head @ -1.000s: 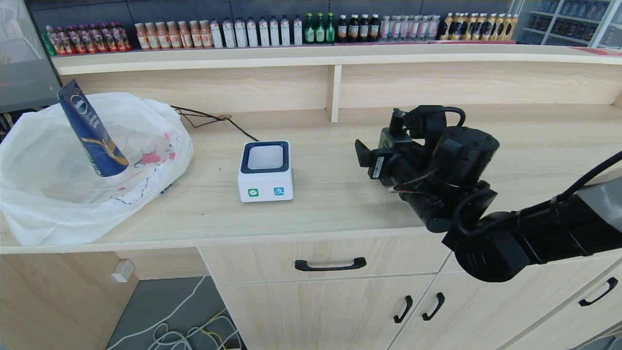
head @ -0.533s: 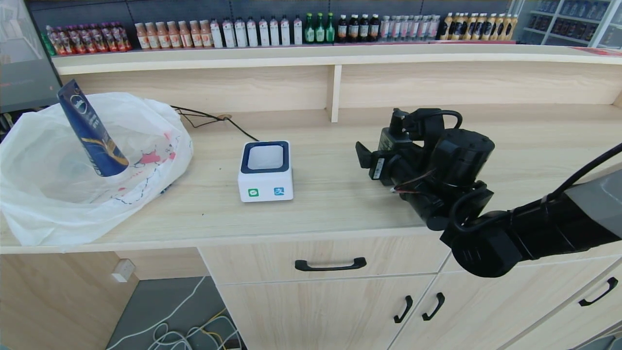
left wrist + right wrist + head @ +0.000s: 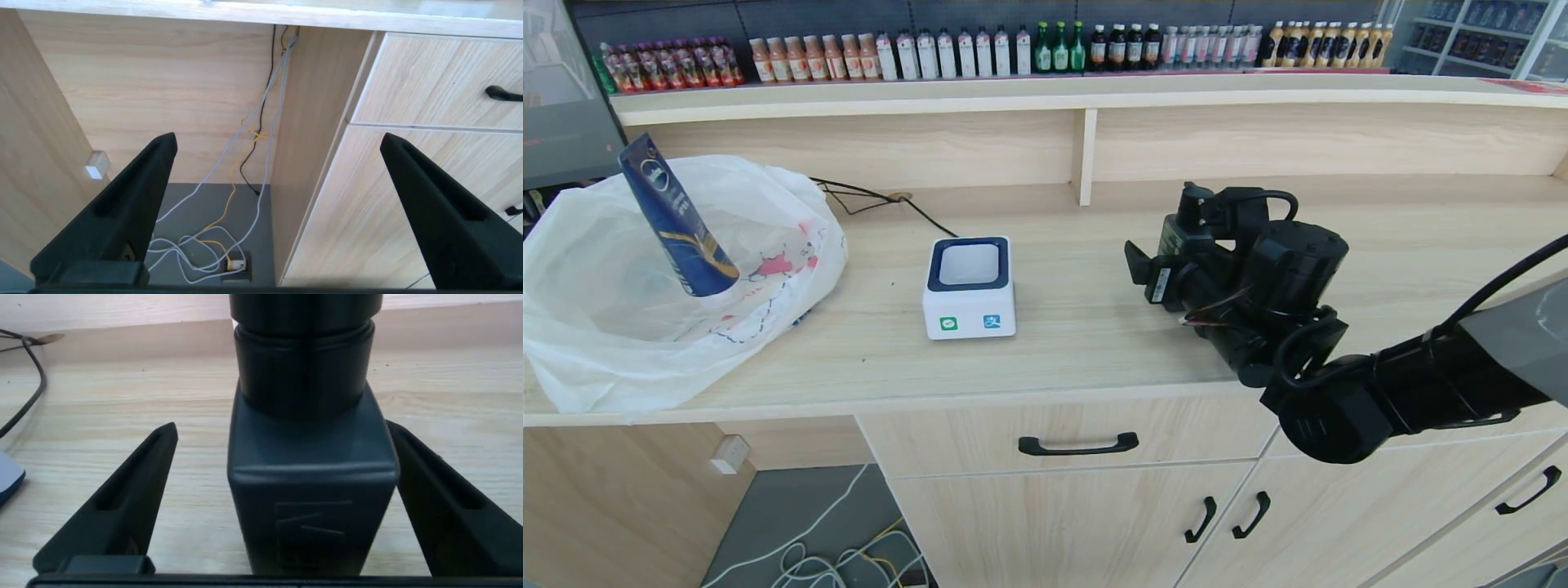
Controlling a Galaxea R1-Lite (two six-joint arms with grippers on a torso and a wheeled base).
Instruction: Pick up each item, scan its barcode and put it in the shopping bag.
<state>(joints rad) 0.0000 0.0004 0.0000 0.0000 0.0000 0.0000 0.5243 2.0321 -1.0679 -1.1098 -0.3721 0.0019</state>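
Observation:
A dark square-bodied bottle (image 3: 1178,235) with a round neck stands on the wooden counter (image 3: 1078,327), right of the white barcode scanner (image 3: 969,286). My right gripper (image 3: 1156,255) is open around the bottle (image 3: 306,482); one finger (image 3: 122,506) stands clear of it and the other (image 3: 441,506) lies close to its edge. The white shopping bag (image 3: 621,327) sits at the counter's left end with a blue tube (image 3: 678,220) leaning upright inside. My left gripper (image 3: 274,147) hangs open below counter height, holding nothing.
The scanner's black cable (image 3: 882,200) runs back along the counter. A raised shelf (image 3: 1013,90) carries a row of bottles behind. Drawers with black handles (image 3: 1078,445) face the front. Loose cables (image 3: 245,204) lie on the floor under the counter.
My right arm has shifted slightly to the left, its elbow rising a little. The bag, tube and scanner have not moved.

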